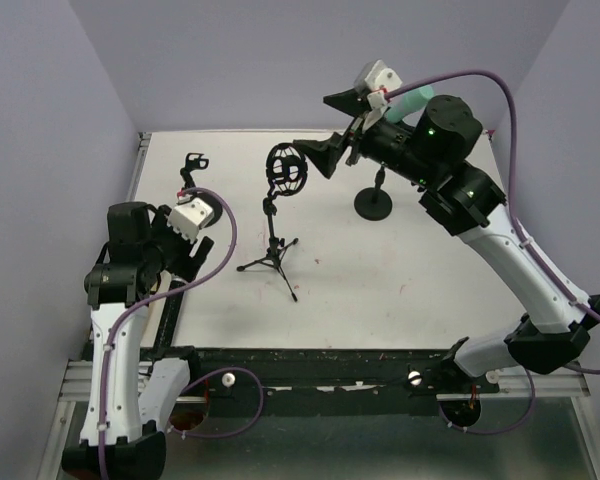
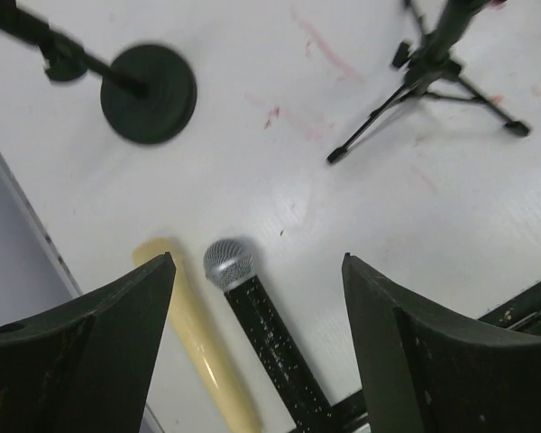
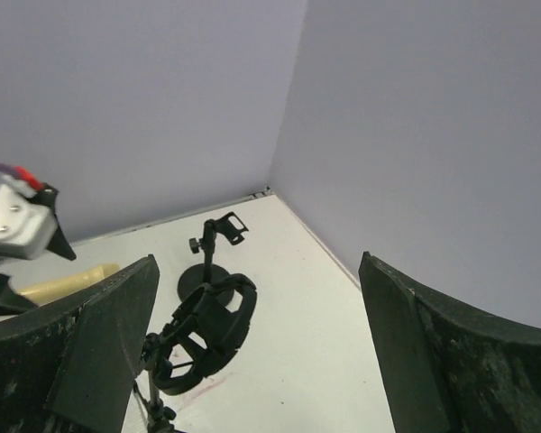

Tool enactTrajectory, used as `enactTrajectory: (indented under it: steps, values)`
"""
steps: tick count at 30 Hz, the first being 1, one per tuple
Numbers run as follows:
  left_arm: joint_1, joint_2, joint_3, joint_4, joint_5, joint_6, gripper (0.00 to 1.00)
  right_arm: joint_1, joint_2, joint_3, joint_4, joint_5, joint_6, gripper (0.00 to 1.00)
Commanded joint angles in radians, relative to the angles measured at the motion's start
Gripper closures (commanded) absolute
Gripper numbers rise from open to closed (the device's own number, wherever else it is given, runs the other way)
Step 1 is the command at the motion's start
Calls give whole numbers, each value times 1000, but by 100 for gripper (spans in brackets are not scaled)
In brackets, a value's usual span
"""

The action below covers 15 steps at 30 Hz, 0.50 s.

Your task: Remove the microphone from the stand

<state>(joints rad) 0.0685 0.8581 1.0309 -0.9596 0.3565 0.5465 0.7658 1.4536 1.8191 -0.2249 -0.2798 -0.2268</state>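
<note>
The microphone (image 2: 257, 325) lies on the tabletop (image 2: 343, 207) below and between the left fingers (image 2: 108, 343), which are apart. The right fingers (image 3: 451, 361), also apart, hover above the empty shock-mount stand (image 3: 203, 329). Removal appears complete.

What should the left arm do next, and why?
Probably lift the left gripper straight up and away. Its jaws stand open, and the microphone lies loose on the table beneath them, beside a yellow tube. The ring holder on the tripod stand looks empty, so the job seems done.

Overhead rear view, left wrist downward close, right wrist level, sharing tripod stand (image 2: 426, 65)
</note>
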Motion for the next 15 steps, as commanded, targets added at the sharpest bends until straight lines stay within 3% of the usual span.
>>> enactTrajectory:
  steps: [1, 5, 9, 15]
  values:
    - [-29, -47, 96, 24, 375, 15, 16, -29, -87, -53, 19, 189, 124, 0]
    - [-65, 44, 227, 96, 554, -121, 19, -135, -143, -128, -16, 191, 256, 2]
    - [-163, 127, 291, 156, 662, -152, 24, -246, -191, -216, -63, 150, 329, 5]
    - [-262, 206, 259, 286, 609, -238, 27, -276, -292, -490, -106, -41, 333, 9]
